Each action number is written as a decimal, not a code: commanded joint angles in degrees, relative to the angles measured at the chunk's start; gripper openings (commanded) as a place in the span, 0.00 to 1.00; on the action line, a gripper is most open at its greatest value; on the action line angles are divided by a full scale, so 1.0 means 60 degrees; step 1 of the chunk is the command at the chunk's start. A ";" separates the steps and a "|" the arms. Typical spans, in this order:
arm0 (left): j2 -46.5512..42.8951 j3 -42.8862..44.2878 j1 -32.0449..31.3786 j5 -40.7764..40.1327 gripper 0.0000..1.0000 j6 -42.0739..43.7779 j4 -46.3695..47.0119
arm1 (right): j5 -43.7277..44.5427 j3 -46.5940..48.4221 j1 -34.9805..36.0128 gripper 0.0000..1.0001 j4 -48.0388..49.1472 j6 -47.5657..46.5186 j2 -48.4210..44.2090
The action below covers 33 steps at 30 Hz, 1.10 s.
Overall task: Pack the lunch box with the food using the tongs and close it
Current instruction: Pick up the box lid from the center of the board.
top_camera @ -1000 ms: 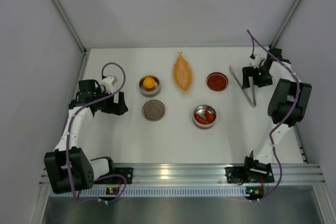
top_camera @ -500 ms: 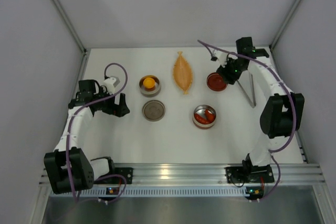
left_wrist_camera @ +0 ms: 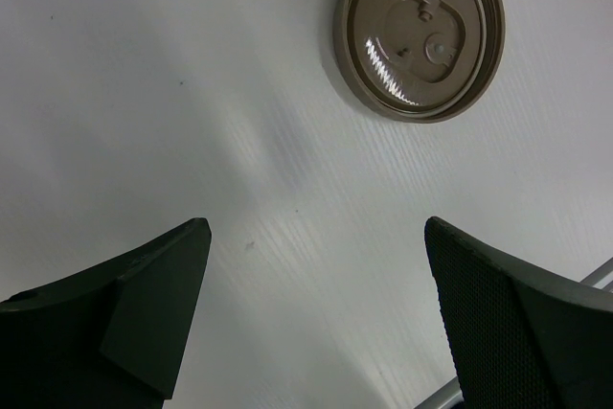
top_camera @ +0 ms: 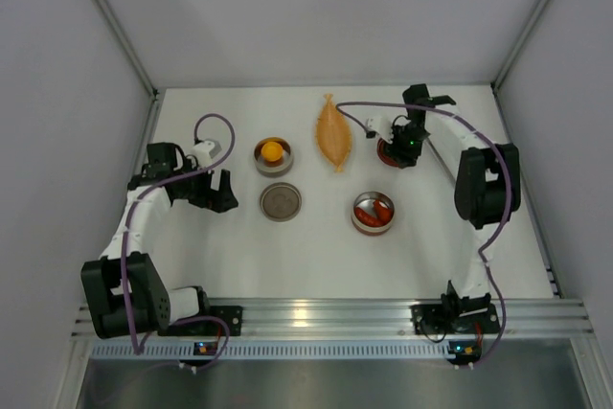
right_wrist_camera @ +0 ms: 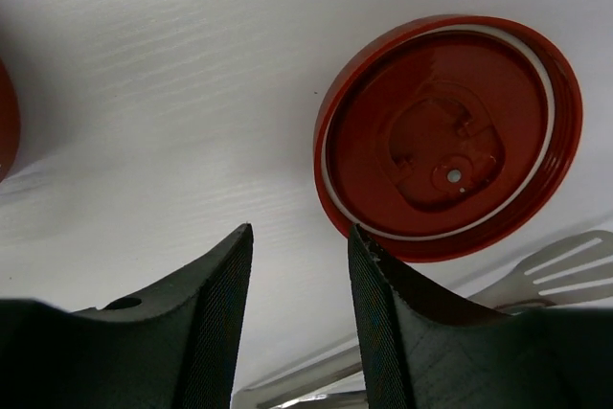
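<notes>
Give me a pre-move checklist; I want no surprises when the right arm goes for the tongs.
1. Right claw empty: ok, nothing is held between its fingers.
2. Right claw over the tongs: not ok, it hovers beside the red lid, with the tongs off to one side.
3. Tongs clear of the red lid: cannot tell, they lie very close.
4. Left claw open and empty: ok, above the table near the brown lid.
5. Food located: ok, orange piece in the left tin, red pieces in the right tin.
</notes>
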 commanded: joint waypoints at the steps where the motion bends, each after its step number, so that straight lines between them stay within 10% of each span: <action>1: 0.0110 0.0354 0.0039 0.0319 0.98 0.0357 -0.0002 | -0.0002 0.0459 0.0282 0.44 -0.0044 -0.0484 0.0235; 24: 0.0403 0.0105 0.0039 0.0260 0.98 0.0431 0.0145 | 0.0467 0.0020 0.0487 0.39 0.1070 -0.0249 0.1114; 33: 0.0228 0.0149 0.0038 0.0216 0.98 0.0372 0.0087 | 0.0716 -0.0947 0.0692 0.00 0.1363 -0.0265 0.0602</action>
